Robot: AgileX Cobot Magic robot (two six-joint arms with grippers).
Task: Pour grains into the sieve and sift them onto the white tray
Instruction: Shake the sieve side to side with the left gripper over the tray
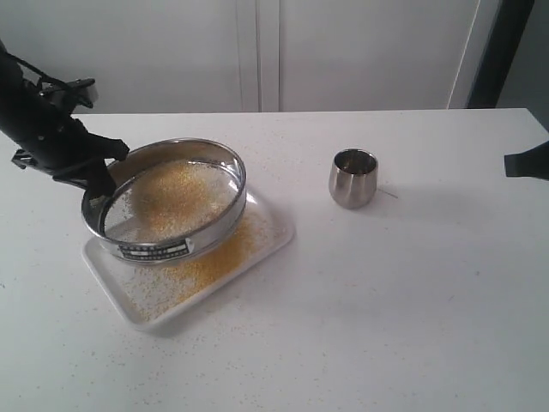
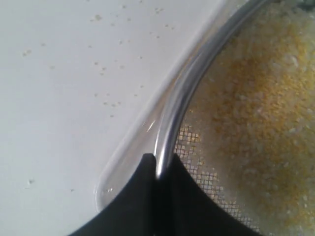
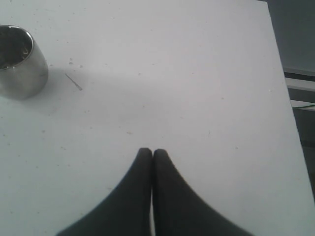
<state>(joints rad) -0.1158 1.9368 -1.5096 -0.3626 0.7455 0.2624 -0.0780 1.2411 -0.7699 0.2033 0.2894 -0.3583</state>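
**Holding the sieve by its rim, over the tray**

My left gripper [image 2: 158, 164] is clamped on the thin steel rim of the sieve [image 1: 225, 159], one finger inside and one outside. The ring is stiff but smooth, so I judge it could pivot or slip in so narrow a pinch, and the load makes it lopsided. It hangs over the white tray [image 1: 276, 221]; whether it touches, I cannot tell. The grains [image 1: 176, 193] lie spread over the mesh, with a yellow scatter below on the tray. The steel cup [image 1: 352, 178] stands apart on the surface [image 1: 386, 300], seemingly near empty. My right gripper [image 3: 151, 153] is closed on nothing.
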